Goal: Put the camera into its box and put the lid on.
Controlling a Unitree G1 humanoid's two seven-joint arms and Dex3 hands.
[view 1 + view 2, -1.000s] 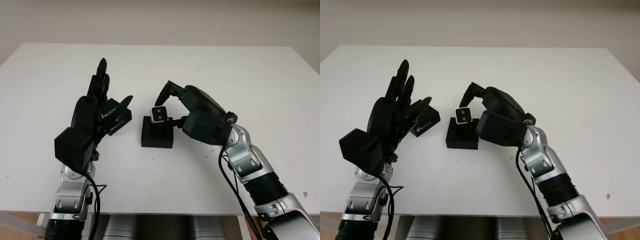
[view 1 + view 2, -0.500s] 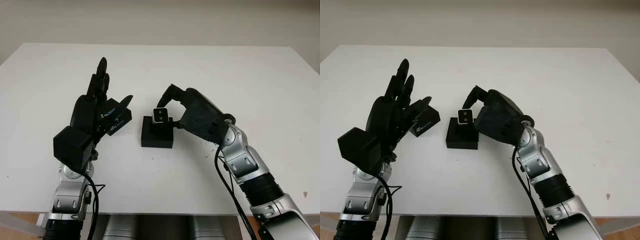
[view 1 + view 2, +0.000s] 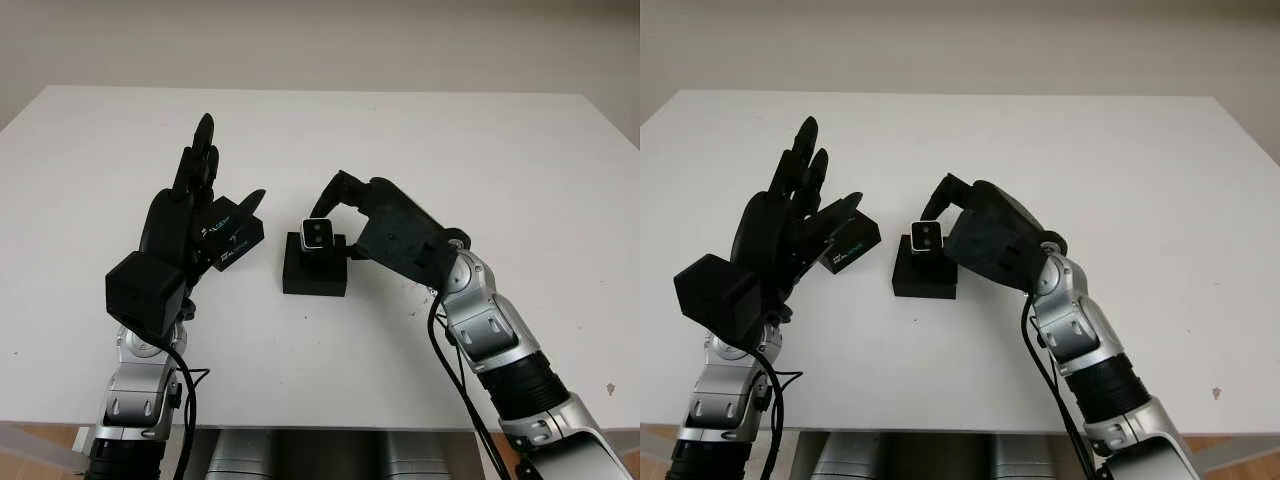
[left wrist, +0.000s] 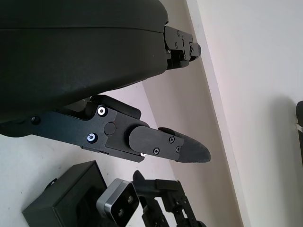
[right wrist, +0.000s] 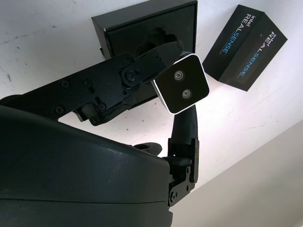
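Inspector: What has changed since a second ago?

Robot: My right hand has drawn in toward the box, and the camera with it; the camera now sits lower, just over the open box. My right forearm has swung nearer the middle of the table. My left hand has not shifted.

Inspector: State the camera's position.

Robot: It is a small silver-edged block with a dark face and two lenses, pinched between the fingers of my right hand. One finger arches over its top, the others come against it from the side. It is at the upper edge of the box, its lens face turned toward me. I cannot tell whether it touches the box.

Inspector: And the box?

Robot: Black, square, lying flat near the table's centre, its dark moulded insert showing in the right wrist view.

Inspector: The lid?

Robot: The lid, black with printed lettering, lies on the table just to the left of the box, apart from it, turned at an angle.

Inspector: Your left hand?

Robot: Raised above the table by the lid, open, holding nothing.
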